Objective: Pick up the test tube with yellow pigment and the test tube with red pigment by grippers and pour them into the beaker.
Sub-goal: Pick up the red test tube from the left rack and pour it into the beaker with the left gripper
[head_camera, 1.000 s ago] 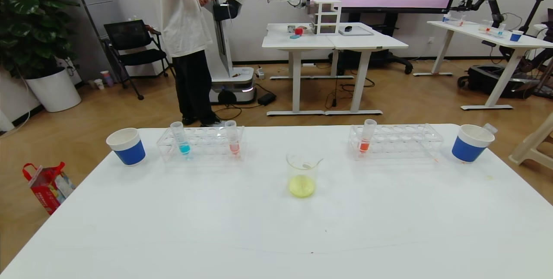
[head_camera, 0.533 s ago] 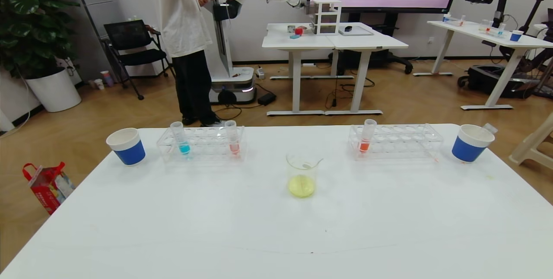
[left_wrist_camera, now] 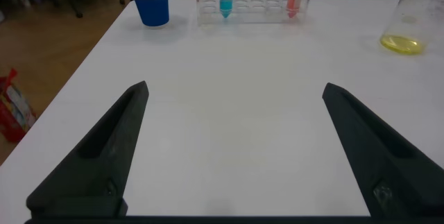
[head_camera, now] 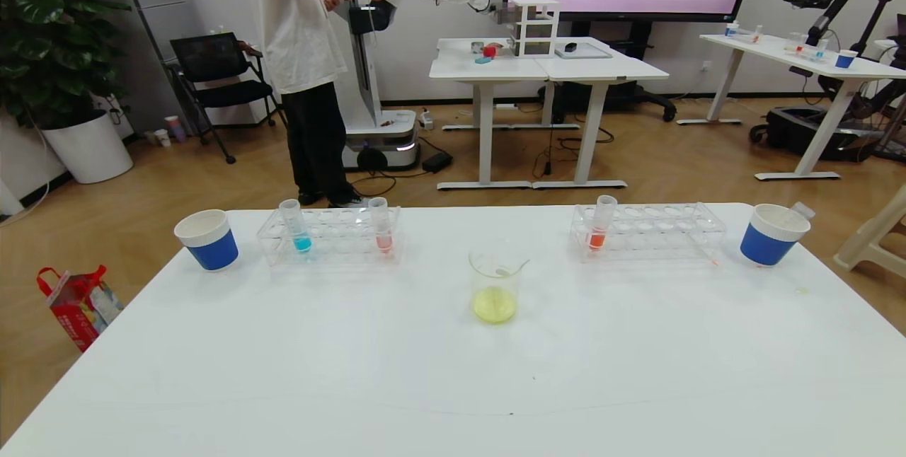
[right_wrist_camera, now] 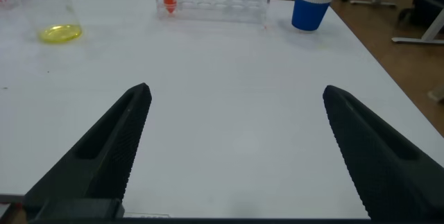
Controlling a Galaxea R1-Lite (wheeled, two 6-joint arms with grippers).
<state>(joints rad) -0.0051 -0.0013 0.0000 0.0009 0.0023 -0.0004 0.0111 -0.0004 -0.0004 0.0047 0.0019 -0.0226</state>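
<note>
Both arms hang back over the near edge of the surface; the left end effector gapes wide and empty, the right end effector likewise. The beaker, at twelve o'clock from centre, already holds yellow liquid; the test tube with red pigment stands in the rack at ten o'clock, beside a blue tube; a brighter orange tube at two o'clock could be picked by mistake; a slim tube may slip or snag the rack.
</note>
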